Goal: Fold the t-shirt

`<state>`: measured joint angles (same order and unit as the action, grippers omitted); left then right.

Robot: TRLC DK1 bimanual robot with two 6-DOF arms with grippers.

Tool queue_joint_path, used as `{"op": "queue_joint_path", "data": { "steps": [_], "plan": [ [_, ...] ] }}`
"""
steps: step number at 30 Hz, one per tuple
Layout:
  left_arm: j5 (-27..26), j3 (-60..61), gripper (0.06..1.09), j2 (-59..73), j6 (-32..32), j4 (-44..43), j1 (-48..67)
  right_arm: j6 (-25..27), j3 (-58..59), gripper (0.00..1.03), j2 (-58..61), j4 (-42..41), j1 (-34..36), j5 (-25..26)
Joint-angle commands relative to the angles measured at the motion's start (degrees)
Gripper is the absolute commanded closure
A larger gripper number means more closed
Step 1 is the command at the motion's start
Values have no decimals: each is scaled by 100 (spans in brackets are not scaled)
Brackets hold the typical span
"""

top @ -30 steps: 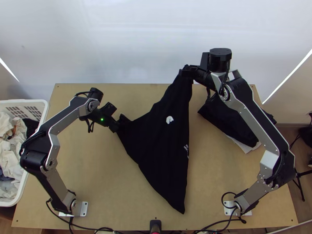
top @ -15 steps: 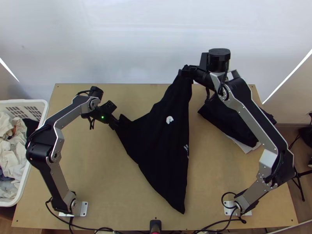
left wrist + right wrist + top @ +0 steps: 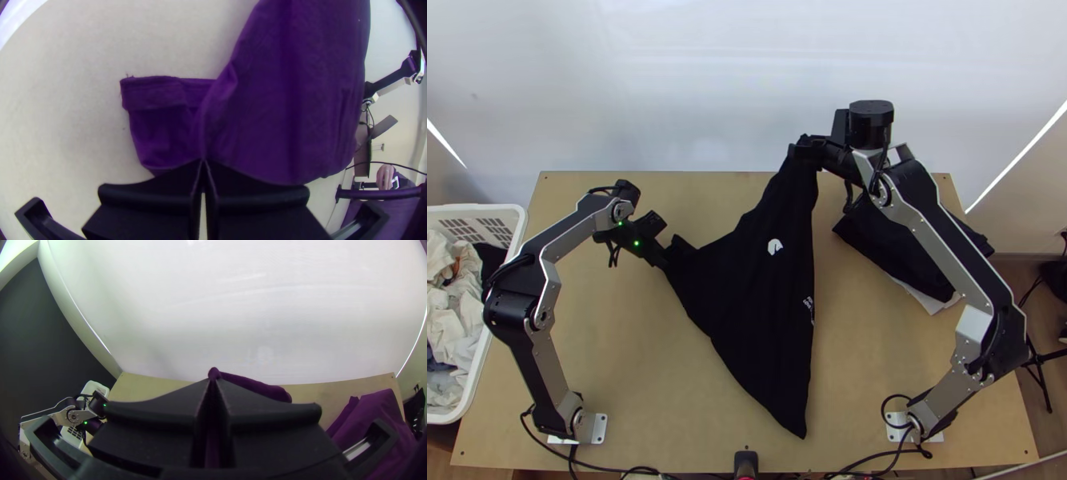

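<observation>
T-shirt (image 3: pixel 755 296): black, slanting across mid-table (image 3: pixel 627 360) in a rough triangle. Right gripper (image 3: pixel 803 150) clenched on its raised end; left gripper (image 3: pixel 667 261) pinching it near a sleeve (image 3: pixel 155 120). Dark cloth (image 3: pixel 899 250) piled at right; laundry basket (image 3: pixel 521 222) beside the left edge.

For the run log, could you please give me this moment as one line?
left pincer: shut on t-shirt | right pincer: shut on t-shirt, raised | t-shirt: between both, tapering toward near edge
</observation>
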<state>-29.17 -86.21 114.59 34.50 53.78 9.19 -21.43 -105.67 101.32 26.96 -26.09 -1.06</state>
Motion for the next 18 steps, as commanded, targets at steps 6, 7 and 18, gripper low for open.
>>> {"op": "queue_joint_path", "data": {
  "steps": [6, 7, 18],
  "plan": [
    [-107, -1170, 105, -252, -1420, -148, -778, -10, -86, 100, -60, -7, 42, 9],
    [-98, -1398, 105, -305, -1675, -201, -902, -10, -94, 100, -68, -7, 60, 1],
    [-89, -3358, 105, -1588, -3459, 45, -1693, -37, -7, 100, -235, -7, 262, 27]
  ]
}}
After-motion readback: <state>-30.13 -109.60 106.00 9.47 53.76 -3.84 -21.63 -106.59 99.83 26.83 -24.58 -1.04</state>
